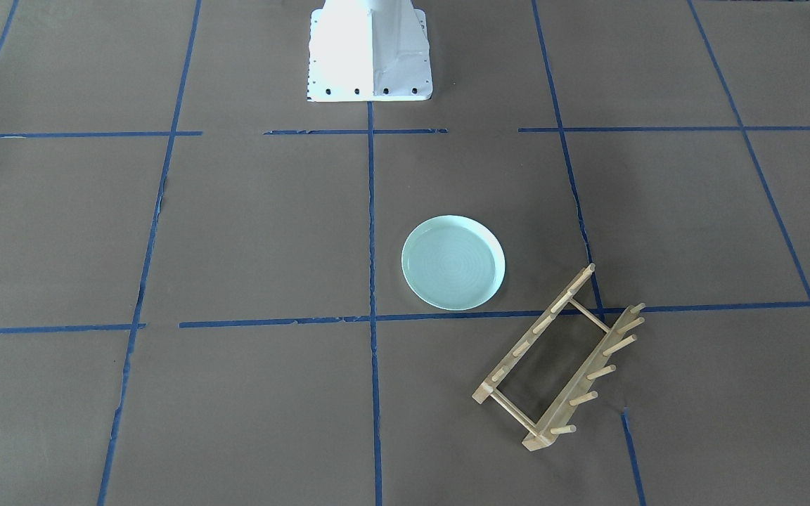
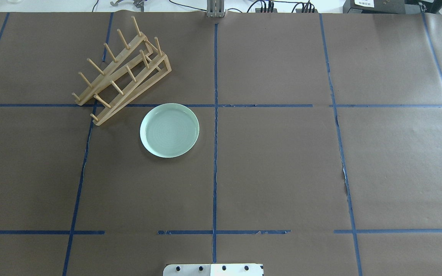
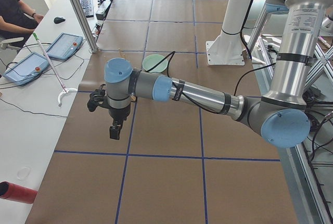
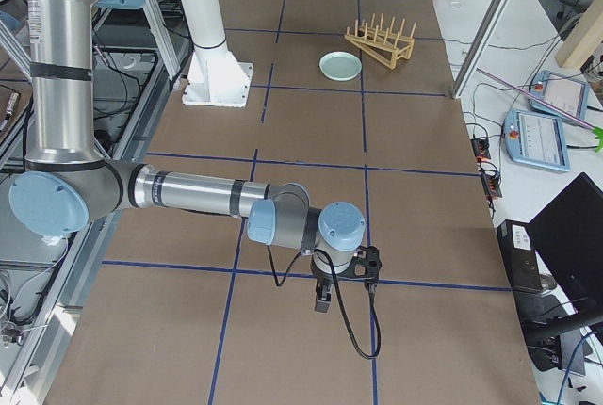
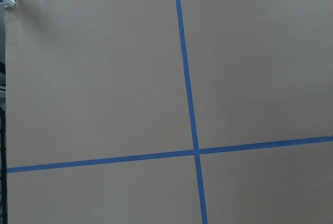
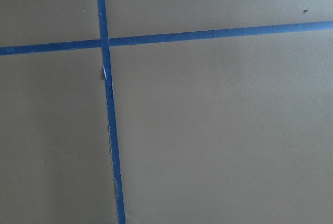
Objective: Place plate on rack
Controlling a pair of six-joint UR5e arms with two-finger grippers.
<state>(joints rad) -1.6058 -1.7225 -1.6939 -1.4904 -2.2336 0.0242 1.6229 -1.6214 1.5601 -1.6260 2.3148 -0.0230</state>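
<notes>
The pale mint-green plate [image 1: 453, 262] lies flat on the brown paper table, empty, also in the overhead view [image 2: 169, 130] and both side views [image 3: 155, 63] [image 4: 339, 66]. The light-wood rack [image 1: 560, 358] stands just beside it, apart from it, pegs up and empty [image 2: 123, 73] [image 4: 379, 40]. My left gripper [image 3: 115, 130] hangs over the table's left end, far from the plate. My right gripper [image 4: 322, 301] hangs over the table's right end, also far away. Both show only in side views, so I cannot tell if they are open or shut. The wrist views show mostly paper and blue tape.
The white robot pedestal [image 1: 370, 53] stands at the table's edge behind the plate [image 2: 213, 269]. Metal posts [image 3: 78, 10] [image 4: 490, 19] rise at the far table edge. A side desk holds tablets [image 3: 62, 44] and a seated operator [image 3: 13, 5].
</notes>
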